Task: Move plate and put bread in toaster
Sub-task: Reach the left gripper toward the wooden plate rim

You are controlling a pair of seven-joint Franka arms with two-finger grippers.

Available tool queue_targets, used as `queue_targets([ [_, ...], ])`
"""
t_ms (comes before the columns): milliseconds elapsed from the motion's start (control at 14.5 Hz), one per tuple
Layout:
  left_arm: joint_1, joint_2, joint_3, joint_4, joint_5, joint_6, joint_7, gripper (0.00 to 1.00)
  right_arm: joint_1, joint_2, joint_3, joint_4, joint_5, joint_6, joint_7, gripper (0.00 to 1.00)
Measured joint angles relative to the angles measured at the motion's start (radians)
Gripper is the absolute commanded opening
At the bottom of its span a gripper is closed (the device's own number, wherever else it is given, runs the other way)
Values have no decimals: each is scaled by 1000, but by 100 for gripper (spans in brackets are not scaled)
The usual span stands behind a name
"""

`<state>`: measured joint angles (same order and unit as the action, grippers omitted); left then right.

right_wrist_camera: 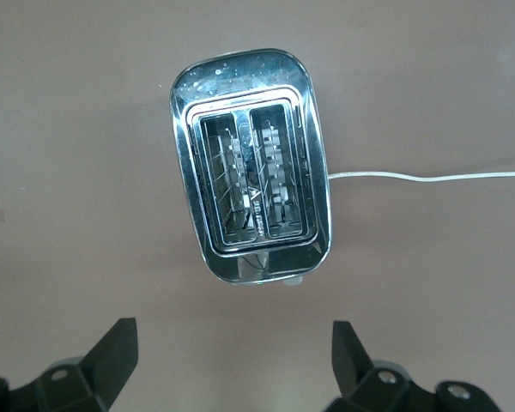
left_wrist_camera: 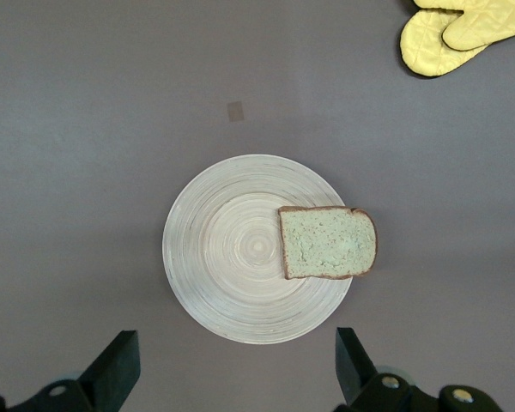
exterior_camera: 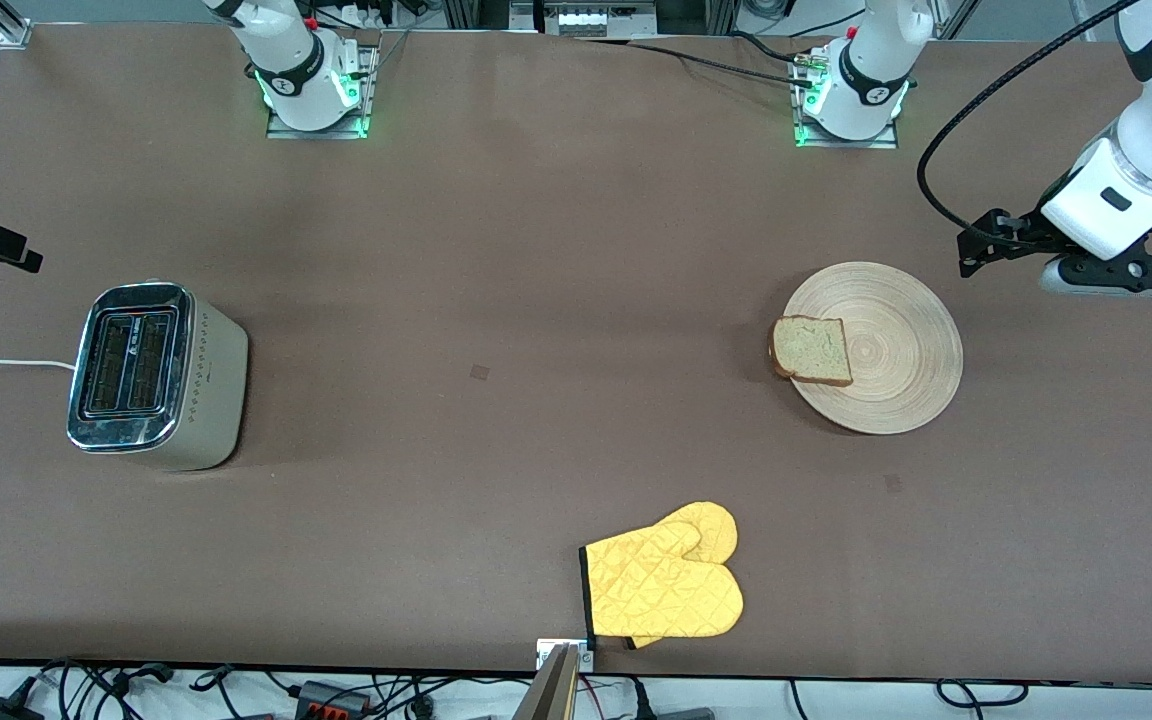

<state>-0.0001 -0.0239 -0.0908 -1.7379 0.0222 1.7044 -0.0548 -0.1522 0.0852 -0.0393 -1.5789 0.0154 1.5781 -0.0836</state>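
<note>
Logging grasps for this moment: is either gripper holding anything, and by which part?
Nothing is held: left gripper and right gripper are both open and empty.

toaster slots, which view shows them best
The right wrist view: it looks straight down into the toaster, showing both slots empty with their wire guides. The front view shows the toaster small and slanted, slots dark. The left wrist view misses it.

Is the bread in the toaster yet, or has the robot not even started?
Nothing looks done yet. The bread lies on the plate, hanging over its rim, and both slots of the toaster are empty. The left gripper hangs open over the plate; the right gripper hangs open over the toaster. Moving the plate and loading the bread are both left.
</note>
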Motion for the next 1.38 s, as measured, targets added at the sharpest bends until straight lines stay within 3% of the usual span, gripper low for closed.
queue_targets([
  [894,1,2,11,0,0,-2,0,100,0,1,0,8,-1,0,-1,100],
  [1375,-3,96,8,117,-4,-236,1,100,0,2,0,8,-1,0,-1,100],
])
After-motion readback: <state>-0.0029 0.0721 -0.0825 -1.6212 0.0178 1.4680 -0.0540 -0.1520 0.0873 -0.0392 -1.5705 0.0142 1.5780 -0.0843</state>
